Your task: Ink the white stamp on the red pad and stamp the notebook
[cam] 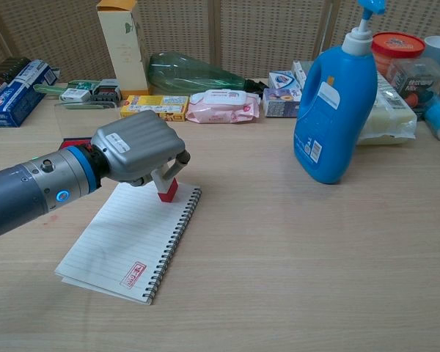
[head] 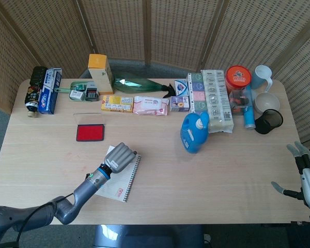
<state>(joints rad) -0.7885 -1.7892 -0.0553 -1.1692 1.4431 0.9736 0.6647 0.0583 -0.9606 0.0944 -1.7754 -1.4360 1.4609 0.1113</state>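
Red-tipped white stamp (cam: 166, 188), gripped in the left hand (cam: 136, 146), points down at the notebook (cam: 129, 236) page's far right corner, beside the spiral. Right hand (head: 306, 175), fingers spread and empty, hovers well apart at the surface's right edge.

Bare table (head: 222, 175) fills the lower right of the head view. A blue detergent bottle (head: 195, 133) stands mid-frame; boxes and packets crowd the top edge.

Stamp (cam: 166, 185) in left hand (cam: 138, 147) (above notebook (cam: 129, 238))
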